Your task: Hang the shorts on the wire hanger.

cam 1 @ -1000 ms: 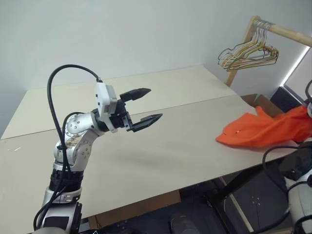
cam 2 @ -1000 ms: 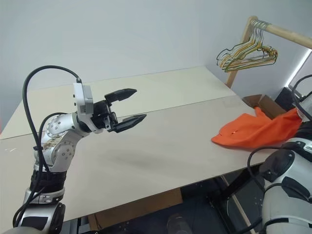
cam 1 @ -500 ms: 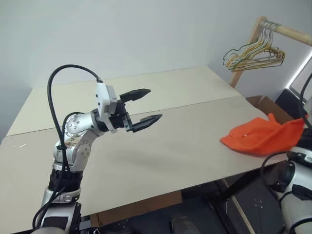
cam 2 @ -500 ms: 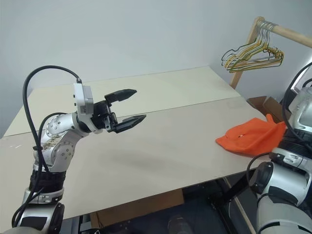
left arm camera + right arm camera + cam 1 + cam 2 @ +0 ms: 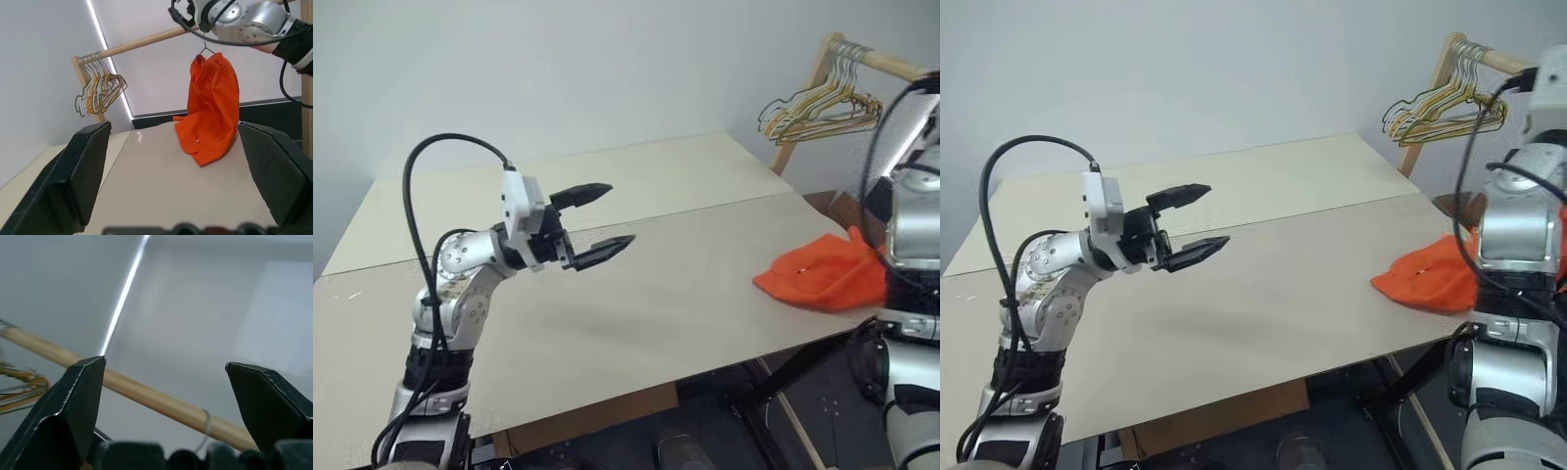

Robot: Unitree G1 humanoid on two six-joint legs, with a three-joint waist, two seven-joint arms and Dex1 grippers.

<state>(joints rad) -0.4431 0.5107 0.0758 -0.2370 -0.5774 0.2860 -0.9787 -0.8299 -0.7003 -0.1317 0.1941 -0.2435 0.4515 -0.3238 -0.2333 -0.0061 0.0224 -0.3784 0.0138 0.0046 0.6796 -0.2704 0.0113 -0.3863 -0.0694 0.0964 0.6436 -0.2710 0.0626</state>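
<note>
Your left end effector (image 5: 597, 221) hovers wide open and empty over the surface (image 5: 685, 284), well apart from the 1 shorts (image 5: 209, 105), which hang on the wire hanger (image 5: 206, 48) from the wooden rail (image 5: 146, 43), hem on the surface. Right end effector (image 5: 164, 382) wide open, empty, near the rail. 1 bunch of hangers (image 5: 818, 108).

shorts (image 5: 210, 105) hang from the wire hanger (image 5: 205, 48) on the rail (image 5: 146, 43) at far right, lower end resting on table's (image 5: 636, 294) right edge; spare hangers (image 5: 818, 106) bunched further left on the rail.
</note>
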